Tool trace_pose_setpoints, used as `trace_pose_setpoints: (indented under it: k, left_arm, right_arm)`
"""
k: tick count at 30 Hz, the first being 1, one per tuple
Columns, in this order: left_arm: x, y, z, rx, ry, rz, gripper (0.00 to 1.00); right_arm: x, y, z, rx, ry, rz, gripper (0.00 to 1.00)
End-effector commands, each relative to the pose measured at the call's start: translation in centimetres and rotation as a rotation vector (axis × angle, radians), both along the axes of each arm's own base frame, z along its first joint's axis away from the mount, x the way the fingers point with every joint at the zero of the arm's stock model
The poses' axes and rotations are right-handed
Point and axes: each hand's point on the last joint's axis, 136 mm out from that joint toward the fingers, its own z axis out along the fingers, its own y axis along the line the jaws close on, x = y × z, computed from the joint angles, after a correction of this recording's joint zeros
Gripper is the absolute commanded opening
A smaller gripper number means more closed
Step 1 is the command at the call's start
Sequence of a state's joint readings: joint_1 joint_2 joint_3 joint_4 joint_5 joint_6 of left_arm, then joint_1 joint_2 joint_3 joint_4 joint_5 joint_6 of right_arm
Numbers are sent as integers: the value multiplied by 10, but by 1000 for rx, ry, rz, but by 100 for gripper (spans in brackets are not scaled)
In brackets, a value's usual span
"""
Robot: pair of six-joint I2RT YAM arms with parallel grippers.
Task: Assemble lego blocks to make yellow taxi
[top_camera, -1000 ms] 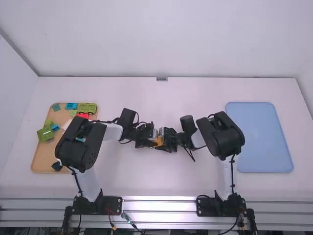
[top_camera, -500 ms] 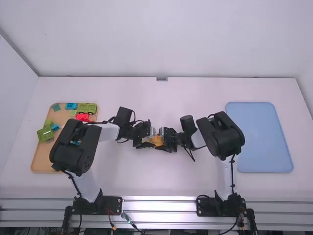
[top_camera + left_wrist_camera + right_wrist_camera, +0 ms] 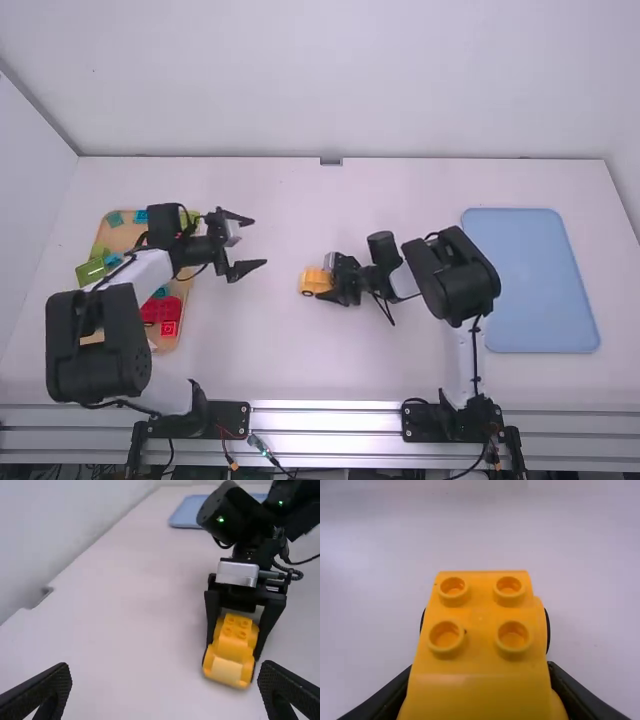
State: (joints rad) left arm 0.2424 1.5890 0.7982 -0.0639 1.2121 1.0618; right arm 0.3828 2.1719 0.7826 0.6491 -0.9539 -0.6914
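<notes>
The yellow taxi (image 3: 316, 281) sits at the middle of the table, a yellow body with studs on top and dark wheels. My right gripper (image 3: 335, 287) is shut on its sides; in the right wrist view the taxi (image 3: 480, 645) fills the space between the fingers of my right gripper (image 3: 480, 700). Over the right edge of the parts tray, my left gripper (image 3: 258, 242) stands wide open and holds nothing. In the left wrist view the taxi (image 3: 231, 652) is some way off, beyond the spread fingers of my left gripper (image 3: 165, 692).
A wooden tray (image 3: 78, 325) on the left holds green, blue and red blocks, including a green piece (image 3: 90, 272) and a red block (image 3: 162, 311); the left arm reaches over it. A light blue tray (image 3: 530, 280) lies at the right.
My left gripper has let go of the taxi's left side and moved left to the wooden tray, its fingers now spread. The red block shows lower in the tray. The right arm has kept still.
</notes>
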Motion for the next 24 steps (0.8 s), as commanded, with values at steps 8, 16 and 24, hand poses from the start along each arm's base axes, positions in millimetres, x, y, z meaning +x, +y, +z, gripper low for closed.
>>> trace_pose_setpoints:
  k: [8,16,24]
  left_arm:
    - [-2,15,-23,33,116,110,99]
    - [3,21,-35,94,44,150,99]
    - [25,34,-28,-27,132,339,99]
  right_arm:
    - [100,-131,93,-148,-23,-578,42]
    - [114,-325,121,-358,-16,-1195,41]
    - [79,-446,68,-313,235,-1536,49]
